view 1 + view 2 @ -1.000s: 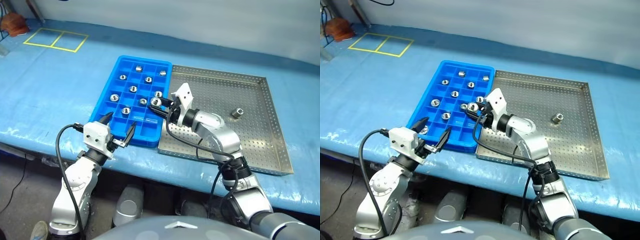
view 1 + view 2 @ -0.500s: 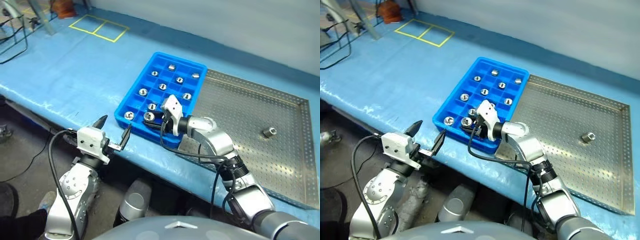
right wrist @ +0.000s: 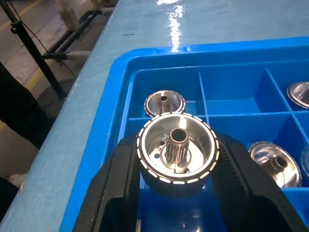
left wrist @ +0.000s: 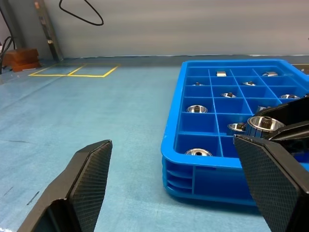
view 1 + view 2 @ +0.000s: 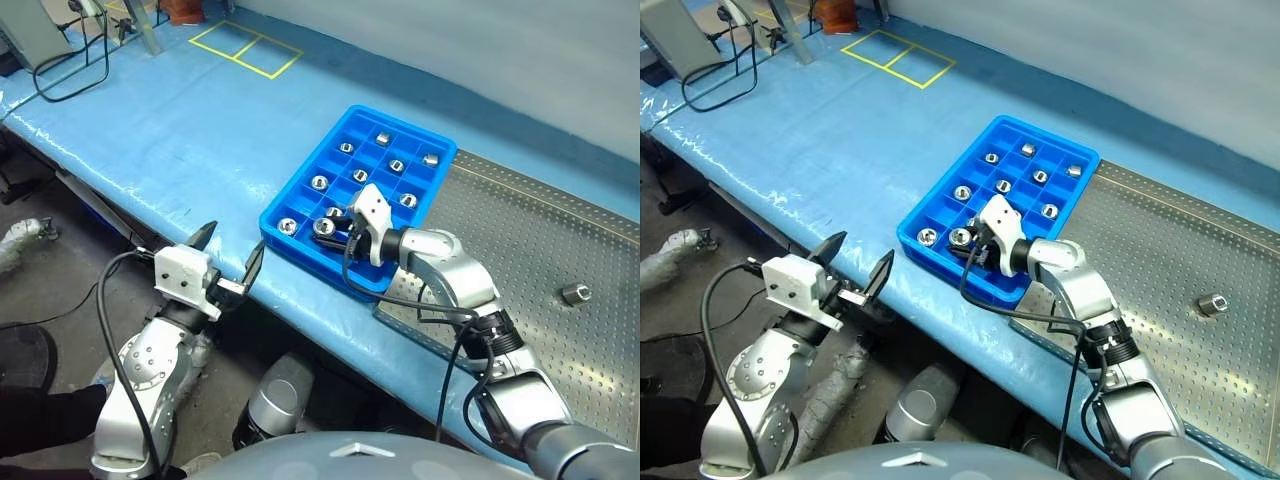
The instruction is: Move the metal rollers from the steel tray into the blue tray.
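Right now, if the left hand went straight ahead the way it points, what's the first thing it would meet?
Probably nothing soon. The open left hand points level along the blue table cover; the blue tray lies ahead on its right-finger side, so that finger may clip the tray's near corner, though depth is unclear.

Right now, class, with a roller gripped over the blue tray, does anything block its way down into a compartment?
Nothing visible does. The right tool holds a metal roller just above the blue tray, near its corner. The corner compartment beyond it already has a roller; the compartment directly under the held one is hidden.
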{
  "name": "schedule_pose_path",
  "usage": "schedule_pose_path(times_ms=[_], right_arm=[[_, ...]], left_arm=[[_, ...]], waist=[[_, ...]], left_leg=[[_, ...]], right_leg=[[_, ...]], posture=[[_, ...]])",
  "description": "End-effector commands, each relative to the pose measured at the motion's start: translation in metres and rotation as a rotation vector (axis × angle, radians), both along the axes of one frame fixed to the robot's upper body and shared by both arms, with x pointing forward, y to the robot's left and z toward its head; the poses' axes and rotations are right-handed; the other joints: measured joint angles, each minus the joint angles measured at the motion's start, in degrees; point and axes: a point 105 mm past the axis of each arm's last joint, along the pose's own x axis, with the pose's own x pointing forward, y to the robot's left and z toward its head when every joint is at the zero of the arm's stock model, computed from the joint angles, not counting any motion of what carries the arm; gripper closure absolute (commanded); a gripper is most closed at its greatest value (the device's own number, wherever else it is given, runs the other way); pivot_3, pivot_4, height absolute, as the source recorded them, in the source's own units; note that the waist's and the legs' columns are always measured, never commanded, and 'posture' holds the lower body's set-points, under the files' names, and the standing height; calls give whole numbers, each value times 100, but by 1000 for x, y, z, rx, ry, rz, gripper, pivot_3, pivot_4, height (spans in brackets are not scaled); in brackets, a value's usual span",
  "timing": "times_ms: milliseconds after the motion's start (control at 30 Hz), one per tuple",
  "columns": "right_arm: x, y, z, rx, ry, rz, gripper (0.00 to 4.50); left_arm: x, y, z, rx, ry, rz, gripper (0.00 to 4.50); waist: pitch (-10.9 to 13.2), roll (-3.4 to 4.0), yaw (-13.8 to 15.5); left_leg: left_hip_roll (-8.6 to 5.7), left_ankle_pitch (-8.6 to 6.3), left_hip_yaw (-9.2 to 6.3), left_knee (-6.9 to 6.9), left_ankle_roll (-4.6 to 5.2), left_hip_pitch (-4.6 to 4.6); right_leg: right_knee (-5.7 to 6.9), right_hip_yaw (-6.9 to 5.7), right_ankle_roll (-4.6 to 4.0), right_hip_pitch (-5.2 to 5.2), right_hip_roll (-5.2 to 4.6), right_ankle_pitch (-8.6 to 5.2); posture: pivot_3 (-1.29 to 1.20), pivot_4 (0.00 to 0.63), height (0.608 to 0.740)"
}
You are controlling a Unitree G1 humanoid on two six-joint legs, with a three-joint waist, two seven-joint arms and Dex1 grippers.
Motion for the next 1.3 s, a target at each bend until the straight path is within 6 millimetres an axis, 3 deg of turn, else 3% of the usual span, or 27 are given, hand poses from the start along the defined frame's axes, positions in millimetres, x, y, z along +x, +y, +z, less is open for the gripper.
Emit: schedule_pose_path(times_ms=[33, 333, 467, 533, 733, 867, 933, 1033, 1133, 1300], right_arm=[[-8, 2, 17, 30, -43, 39, 2785], [-18, -3, 6, -15, 14, 31, 2785], [-15, -10, 1, -44, 19, -16, 1455], [-10, -15, 8, 0, 0, -79, 1257], [17, -66, 34, 118, -133, -476, 1257], [18, -108, 35, 153, -144, -722, 1257], [14, -132, 32, 133, -164, -861, 1257], [10, -153, 30, 103, -188, -993, 1257], [7, -162, 27, 75, -215, -1061, 1257], [7, -156, 26, 120, -195, -1058, 1257]], left_arm=[[3, -6, 6, -1, -26, -38, 86], [7, -11, 5, 3, -24, -71, 86], [9, -13, 5, 3, -24, -77, 86], [12, -16, 6, -2, -29, -99, 86], [26, -36, 9, -8, -43, -206, 86], [36, -52, 6, -17, -27, -278, 86], [40, -62, 5, -14, -22, -327, 86], [43, -70, 4, -5, -23, -370, 86], [45, -74, 4, -2, -22, -394, 86], [47, -77, 4, -2, -22, -404, 86]], waist=[[0, 0, -18], [0, 0, -124], [-1, -1, -183], [-2, -2, -224], [-3, 1, -479], [-4, 4, -833], [-6, 7, -1093], [-5, 8, -1608], [-6, 9, -2189], [-6, 9, -3065]], left_leg=[[0, 0, 0, 0, -1, -5], [1, 2, -1, 0, -3, -11], [0, 2, 0, 2, -3, -10], [0, 2, -1, 2, -3, -10], [0, 4, -3, 11, -5, -11], [-1, 4, -3, 20, -3, -10], [-1, 5, -5, 20, -3, -6], [-2, 6, -5, 23, -5, 0], [-2, 0, -6, 23, 7, 25], [-2, -5, -4, 23, 28, 43]], right_leg=[[1, 0, 4, 2, 0, 3], [2, -2, 24, 6, 1, 15], [1, -3, 24, 8, 0, 16], [1, -3, 24, 10, 0, 16], [0, -7, 23, 17, 0, 16], [-5, -6, 23, 32, -1, 17], [-7, -4, 29, 39, 0, 22], [-10, 3, 16, 53, 0, 34], [-12, 11, 7, 79, 0, 38], [-3, 23, 3, 91, -1, 38]], posture=[[499, 150, 740], [466, 150, 740], [437, 150, 740], [399, 150, 740], [275, 150, 740], [179, 150, 740], [134, 150, 740], [103, 150, 740], [70, 150, 740], [57, 150, 740]])
